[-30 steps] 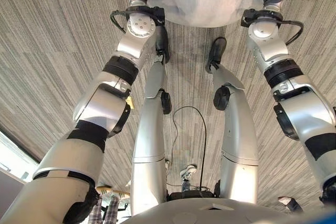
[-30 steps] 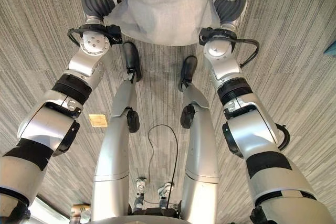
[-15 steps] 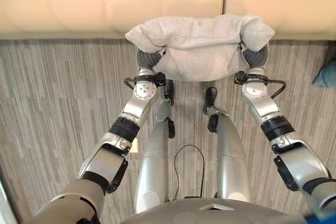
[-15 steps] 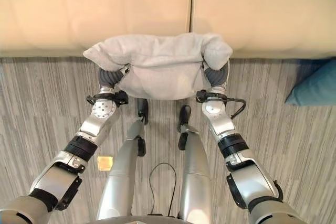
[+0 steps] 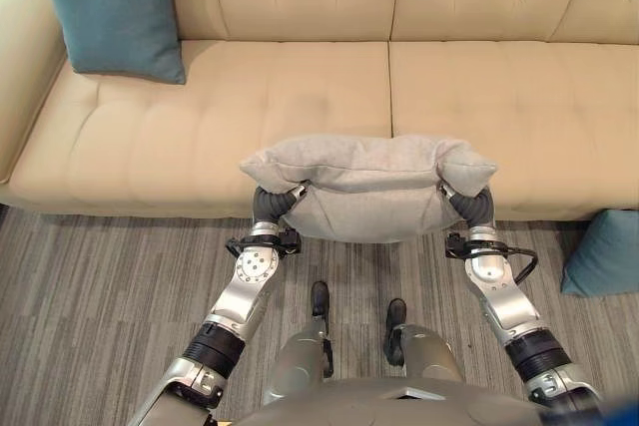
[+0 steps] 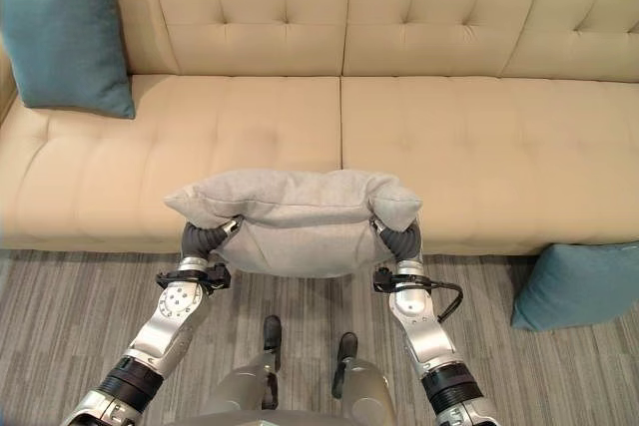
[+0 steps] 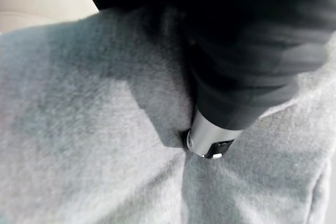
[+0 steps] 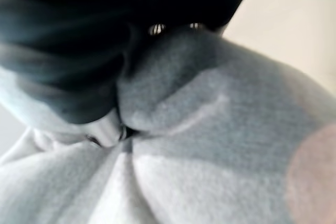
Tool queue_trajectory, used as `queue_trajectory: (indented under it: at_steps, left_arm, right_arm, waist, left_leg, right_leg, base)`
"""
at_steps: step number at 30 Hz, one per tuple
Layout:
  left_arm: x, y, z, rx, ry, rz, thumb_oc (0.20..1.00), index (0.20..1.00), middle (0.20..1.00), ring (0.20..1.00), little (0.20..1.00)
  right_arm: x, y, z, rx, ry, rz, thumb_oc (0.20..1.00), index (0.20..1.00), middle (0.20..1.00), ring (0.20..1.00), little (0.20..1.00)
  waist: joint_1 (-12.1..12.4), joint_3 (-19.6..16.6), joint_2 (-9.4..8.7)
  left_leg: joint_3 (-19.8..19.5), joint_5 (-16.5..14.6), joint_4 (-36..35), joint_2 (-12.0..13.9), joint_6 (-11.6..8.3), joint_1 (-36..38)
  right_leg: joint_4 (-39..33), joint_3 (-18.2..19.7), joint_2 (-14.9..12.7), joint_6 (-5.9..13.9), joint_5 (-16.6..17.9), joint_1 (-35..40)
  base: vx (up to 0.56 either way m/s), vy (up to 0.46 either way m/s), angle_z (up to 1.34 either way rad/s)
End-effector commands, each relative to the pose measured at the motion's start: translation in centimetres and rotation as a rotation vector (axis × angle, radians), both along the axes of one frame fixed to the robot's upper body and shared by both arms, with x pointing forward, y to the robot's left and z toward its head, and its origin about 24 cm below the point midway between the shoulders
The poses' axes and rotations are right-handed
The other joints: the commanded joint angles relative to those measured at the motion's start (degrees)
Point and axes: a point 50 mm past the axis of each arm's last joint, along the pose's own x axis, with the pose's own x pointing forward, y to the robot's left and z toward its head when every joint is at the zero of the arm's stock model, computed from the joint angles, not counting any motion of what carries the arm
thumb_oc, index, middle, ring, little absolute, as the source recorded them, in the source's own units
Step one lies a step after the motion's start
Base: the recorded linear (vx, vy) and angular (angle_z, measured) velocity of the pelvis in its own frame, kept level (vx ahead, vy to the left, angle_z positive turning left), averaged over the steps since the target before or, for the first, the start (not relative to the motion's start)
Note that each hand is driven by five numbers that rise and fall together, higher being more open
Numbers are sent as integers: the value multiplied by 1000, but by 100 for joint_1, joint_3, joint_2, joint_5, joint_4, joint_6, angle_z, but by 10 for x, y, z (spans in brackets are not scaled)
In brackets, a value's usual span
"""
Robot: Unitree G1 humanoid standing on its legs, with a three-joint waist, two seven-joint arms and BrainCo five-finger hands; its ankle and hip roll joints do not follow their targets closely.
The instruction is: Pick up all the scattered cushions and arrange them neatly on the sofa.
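Note:
A grey cushion (image 5: 364, 192) hangs in front of the beige sofa (image 5: 300, 97), level with the seat's front edge, held at its two ends. My left hand (image 5: 272, 205) grips its left end and my right hand (image 5: 471, 209) its right end, the cloth bulging over both dark covers. In the left wrist view a silver thumb (image 7: 210, 135) digs into a crease of the grey cloth (image 7: 79, 129). In the right wrist view the cloth (image 8: 210, 129) is bunched against the thumb (image 8: 107, 129). A teal cushion (image 5: 115, 7) leans upright in the sofa's left corner.
A second teal cushion (image 6: 579, 286) lies on the striped grey carpet (image 5: 90, 296) at the right, against the sofa's front. The seat cushions (image 6: 479, 147) in the middle and at the right are bare.
The camera has swung up from the floor to the sofa. The grey cushion stays gripped between both hands and now sits nearer the seat's front edge.

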Motion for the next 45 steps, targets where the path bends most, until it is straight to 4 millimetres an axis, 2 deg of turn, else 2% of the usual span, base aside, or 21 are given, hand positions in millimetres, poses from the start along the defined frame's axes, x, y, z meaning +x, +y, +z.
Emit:
queue_trajectory:
  at_steps: [1, 7, 8, 12, 14, 15, 18, 20, 21, 25, 28, 31, 32, 34, 36, 37, 40, 42, 44, 45]
  left_arm:
    - [17, -15, 48, -30, -251, -76, 200, 200, 200, 200, 200]
    - [14, -19, 42, -59, -223, -91, 200, 200, 200, 200, 200]
    - [14, -23, 42, -52, -215, -116, 200, 200, 200, 200, 200]
    - [10, -21, 42, -38, -218, -120, 200, 200, 200, 200, 200]
    - [6, -15, 44, -19, -228, -125, 200, 200, 200, 200, 200]
    - [6, -15, 44, -19, -227, -126, 200, 200, 200, 200, 200]
    - [6, -9, 51, 1, -252, -117, 200, 200, 200, 200, 200]
    - [7, -8, 52, 1, -259, -111, 200, 200, 200, 200, 200]
    - [7, -8, 52, 1, -260, -111, 200, 200, 200, 200, 200]
    - [9, -12, 55, -19, -275, -107, 200, 200, 200, 200, 200]
    - [11, -16, 56, -28, -285, -120, 200, 200, 200, 200, 200]
    - [11, -23, 54, -71, -278, -127, 200, 200, 200, 200, 200]
    - [11, -25, 53, -96, -271, -133, 200, 200, 200, 200, 200]
    - [11, -27, 51, -113, -264, -134, 200, 200, 200, 200, 200]
    - [11, -26, 49, -110, -247, -140, 200, 200, 200, 200, 200]
    - [11, -27, 47, -100, -235, -149, 200, 200, 200, 200, 200]
    - [12, -28, 45, -74, -219, -161, 200, 200, 200, 200, 200]
    - [11, -28, 44, -73, -217, -156, 200, 200, 200, 200, 200]
    - [8, -26, 42, -77, -211, -154, 200, 200, 200, 200, 200]
    - [6, -26, 41, -78, -206, -154, 200, 200, 200, 200, 200]
  right_arm:
    - [8, 11, 50, -44, -260, 102, 200, 200, 200, 200, 200]
    - [4, 3, 53, -36, -271, 79, 200, 200, 200, 200, 200]
    - [5, 0, 57, -15, -286, 62, 200, 200, 200, 200, 200]
    - [4, 3, 58, -2, -292, 71, 200, 200, 200, 200, 200]
    - [7, 9, 63, -2, -304, 106, 200, 200, 200, 200, 200]
    - [7, 9, 63, -2, -304, 106, 200, 200, 200, 200, 200]
    - [11, 18, 71, 4, -333, 144, 200, 200, 200, 200, 200]
    - [13, 23, 75, 0, -349, 171, 200, 200, 200, 200, 200]
    - [13, 23, 75, 0, -349, 171, 200, 200, 200, 200, 200]
    - [17, 31, 81, 4, -365, 203, 200, 200, 200, 200, 200]
    - [15, 28, 81, -14, -373, 196, 200, 200, 200, 200, 200]
    - [11, 17, 79, -38, -367, 155, 200, 200, 200, 200, 200]
    - [9, 12, 77, -45, -362, 144, 200, 200, 200, 200, 200]
    - [7, 8, 75, -42, -351, 130, 200, 200, 200, 200, 200]
    - [6, 3, 71, -37, -330, 117, 200, 200, 200, 200, 200]
    - [5, 1, 70, -40, -327, 111, 200, 200, 200, 200, 200]
    - [5, -1, 70, -32, -327, 97, 200, 200, 200, 200, 200]
    - [4, -1, 69, -19, -324, 84, 200, 200, 200, 200, 200]
    - [3, 1, 68, -23, -322, 99, 200, 200, 200, 200, 200]
    - [2, 3, 67, -15, -315, 106, 200, 200, 200, 200, 200]
  waist:
    - [-14, -177, -207]
    - [-33, -135, -291]
    - [-19, -201, -314]
    - [32, -265, -266]
    - [121, -295, -251]
    - [139, -291, -258]
    - [177, -174, -168]
    - [142, -136, -146]
    - [149, -137, -143]
    - [84, -114, -160]
    - [18, -104, -224]
    - [-30, -144, -276]
    - [-49, -97, -335]
    - [-63, -71, -360]
    - [-34, -53, -426]
    - [-21, -94, -402]
    - [36, -138, -322]
    - [72, -132, -307]
    - [74, -218, -229]
    - [83, -269, -219]
  left_leg:
    - [-44, -586, 469, 244, -457, 287]
    - [53, -764, 1098, 204, -453, 233]
    - [269, -710, 1020, 144, -384, 89]
    - [45, -845, 877, -29, -214, 122]
    - [143, -964, 738, -154, -52, 363]
    - [162, -961, 726, -157, -48, 377]
    - [254, -1048, 657, -207, 160, 500]
    - [247, -1115, 584, -260, 219, 656]
    - [254, -1118, 579, -254, 217, 660]
    - [254, -1189, 453, -306, 224, 865]
    - [100, -1282, 473, -369, 178, 914]
    - [-32, -1467, 824, -279, -29, 934]
    - [-7, -1474, 1437, -187, -166, 691]
    - [-23, -1412, 2098, -100, -237, 302]
    - [64, -1398, 2213, -43, -176, -95]
    - [172, -1224, 1784, 38, -152, -156]
    - [318, -649, 1052, 109, -246, -319]
    - [344, -483, 881, 149, -290, -466]
    - [287, -444, 573, 174, -268, -244]
    - [293, -452, 557, 118, -244, -70]
  right_leg:
    - [-1078, -39, -60, 530, 649, 611]
    - [-1191, -137, -104, 465, 571, 1038]
    - [-1224, -186, -130, 494, 587, 1091]
    - [-1119, -70, -163, 554, 538, 1092]
    - [-812, 123, -332, 673, 527, 1085]
    - [-790, 144, -338, 677, 516, 1074]
    - [151, 391, -433, 736, 509, 614]
    - [165, 521, -301, 672, 569, 281]
    - [161, 527, -294, 671, 571, 281]
    - [-536, 305, -164, 706, 931, -138]
    - [-823, 481, -87, 717, 955, -7]
    - [-989, 316, -72, 628, 950, 318]
    - [-1105, 222, -99, 558, 896, 527]
    - [-1202, 135, -67, 444, 812, 694]
    - [-1292, 75, -76, 393, 701, 880]
    - [-1315, 14, -20, 405, 648, 939]
    - [-1336, -67, 95, 396, 485, 1099]
    - [-1278, -47, 141, 376, 331, 1193]
    - [-1226, -2, 188, 410, 251, 1286]
    - [-1111, 44, 94, 439, 203, 1375]
  base:
    - [90, -133, 15]
    - [69, -23, 15]
    - [145, 87, 22]
    - [185, 151, 5]
    - [244, 266, -33]
    - [118, 172, -43]
    - [93, 187, -51]
    - [134, 122, -42]
    - [121, 13, -25]
    - [149, -27, -14]
    - [177, -130, 1]
    - [216, -240, 53]
    - [185, -265, 92]
    - [118, -172, 79]
    - [164, -113, 31]
    - [225, -70, 22]
    - [198, 10, 26]
    - [189, 58, 6]
    - [263, 155, -36]
    - [341, 256, -69]
